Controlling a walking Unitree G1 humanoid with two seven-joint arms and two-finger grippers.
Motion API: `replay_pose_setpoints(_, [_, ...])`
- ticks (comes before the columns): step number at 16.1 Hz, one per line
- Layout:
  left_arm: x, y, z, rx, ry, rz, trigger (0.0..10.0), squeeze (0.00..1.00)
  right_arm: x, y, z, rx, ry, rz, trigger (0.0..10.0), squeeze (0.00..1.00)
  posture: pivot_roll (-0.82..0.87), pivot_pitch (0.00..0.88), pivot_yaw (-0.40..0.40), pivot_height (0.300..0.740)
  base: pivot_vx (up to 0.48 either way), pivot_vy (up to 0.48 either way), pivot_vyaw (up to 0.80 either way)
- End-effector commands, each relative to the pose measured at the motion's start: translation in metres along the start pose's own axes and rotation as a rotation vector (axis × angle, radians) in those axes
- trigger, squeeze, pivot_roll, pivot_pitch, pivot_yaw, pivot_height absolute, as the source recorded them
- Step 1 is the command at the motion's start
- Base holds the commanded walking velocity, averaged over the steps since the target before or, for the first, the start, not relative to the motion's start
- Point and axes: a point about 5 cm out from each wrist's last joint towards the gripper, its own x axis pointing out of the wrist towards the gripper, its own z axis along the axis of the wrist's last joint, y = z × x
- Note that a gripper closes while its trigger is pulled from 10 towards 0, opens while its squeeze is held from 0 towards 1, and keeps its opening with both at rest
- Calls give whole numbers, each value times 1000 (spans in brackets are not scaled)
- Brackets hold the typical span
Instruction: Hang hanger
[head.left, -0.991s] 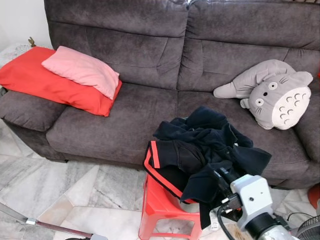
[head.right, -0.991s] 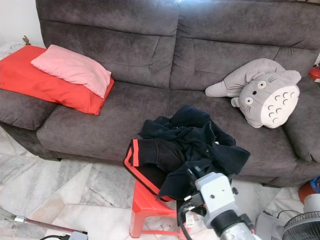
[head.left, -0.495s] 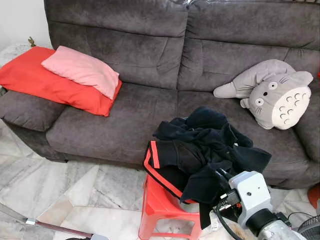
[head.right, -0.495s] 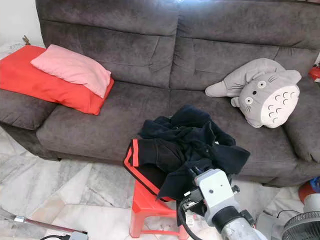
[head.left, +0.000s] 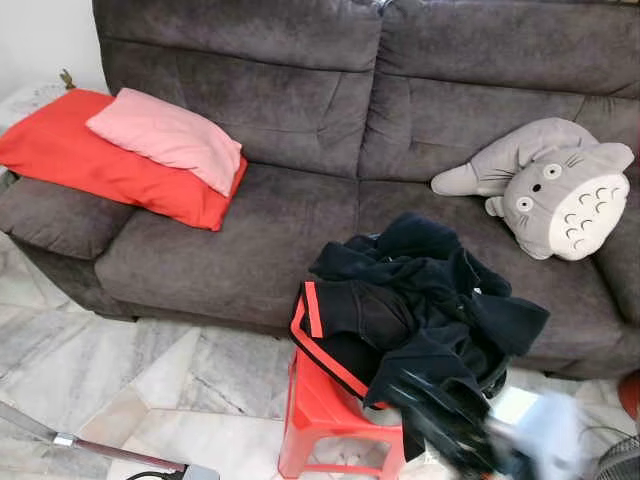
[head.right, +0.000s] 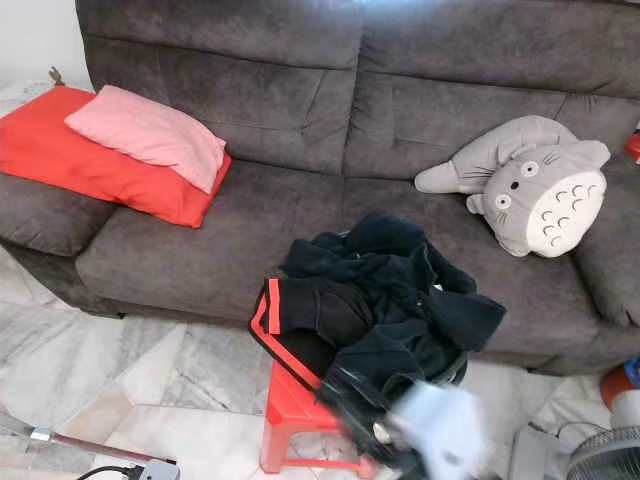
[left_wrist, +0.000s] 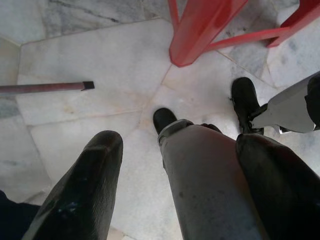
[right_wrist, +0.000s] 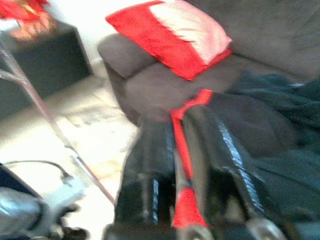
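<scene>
Right gripper (head.left: 455, 430) is a motion-blurred smear at lower right of the head view, at the edge of the dark clothes pile (head.left: 420, 300) on the red stool (head.left: 335, 420); can't tell if its fingers are parted or closed. Left gripper (left_wrist: 175, 190) hangs idle over the marble floor (left_wrist: 100, 65), fingers spread, holding nothing. No hanger can be made out; possibly buried in the pile. Judgement: a hanger is light and stiff, best taken at the neck below the hook; the soft, floppy fabric may snag and drag.

dark clothes (head.left: 415, 305) on red stool (head.left: 330, 420)
</scene>
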Motion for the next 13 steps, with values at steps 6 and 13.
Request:
replay_pose_setpoints(6, [-2, -10, -13, 15, 57, -40, 10000, 0, -37, -49, -27, -441, 111, -693, 10000, 1000, -261, 182, -48, 740, 0, 0, 0])
replay_pose_setpoints(13, [-2, -10, -13, 8, 61, -32, 10000, 0, -63, -36, -92, -145, 394, -927, 10000, 1000, -249, 173, -50, 740, 0, 0, 0])
